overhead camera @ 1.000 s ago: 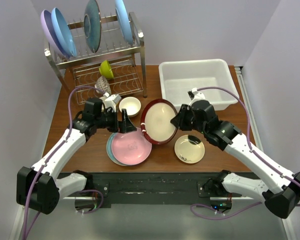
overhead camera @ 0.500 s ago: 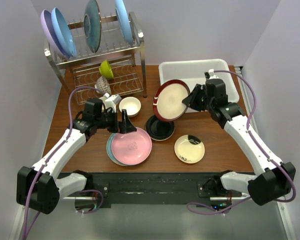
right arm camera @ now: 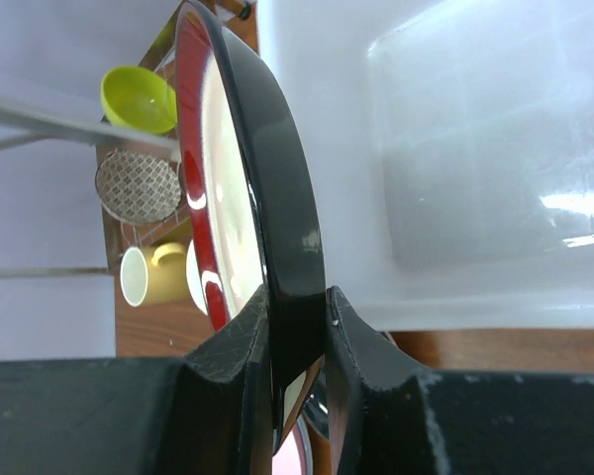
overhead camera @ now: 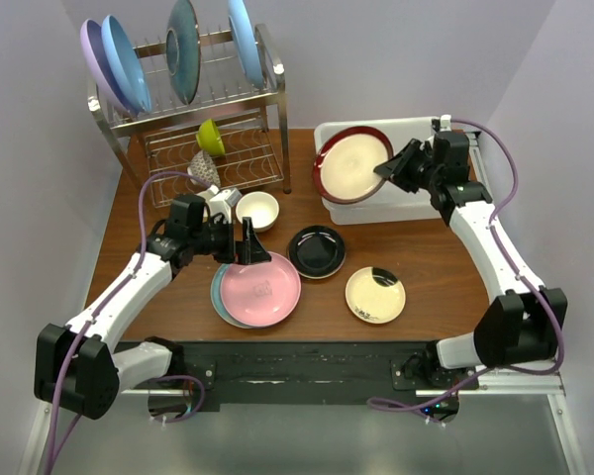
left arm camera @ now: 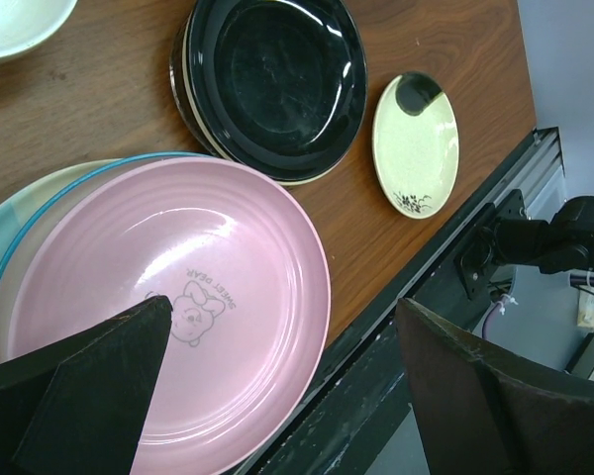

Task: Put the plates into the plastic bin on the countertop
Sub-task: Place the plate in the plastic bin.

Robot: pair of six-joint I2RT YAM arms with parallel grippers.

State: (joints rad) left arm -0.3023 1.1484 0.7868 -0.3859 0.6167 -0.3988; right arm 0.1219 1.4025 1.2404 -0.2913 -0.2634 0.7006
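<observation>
My right gripper (overhead camera: 388, 170) is shut on the rim of the maroon-rimmed cream plate (overhead camera: 350, 165) and holds it tilted above the white plastic bin (overhead camera: 445, 126). In the right wrist view the plate (right arm camera: 233, 168) is edge-on between the fingers, with the bin (right arm camera: 455, 148) behind it. My left gripper (overhead camera: 246, 244) is open and empty above the pink plate (overhead camera: 260, 290), which lies on a teal-and-cream plate (overhead camera: 219, 289). The pink plate (left arm camera: 168, 317), a glossy black plate (left arm camera: 277, 79) and a small cream plate (left arm camera: 416, 143) show in the left wrist view. The black plate (overhead camera: 317, 250) and small cream plate (overhead camera: 375, 294) lie on the countertop (overhead camera: 455, 267).
A steel wire rack (overhead camera: 193, 109) at the back left holds large blue, lilac and dark teal plates, a yellow-green bowl (overhead camera: 210, 137) and a patterned cup. A small deep cream bowl (overhead camera: 257, 210) stands beside my left gripper. Walls close in on both sides.
My right gripper has carried the maroon-rimmed plate from the middle of the table up and back to the bin, uncovering the black plate. The left arm has not moved.
</observation>
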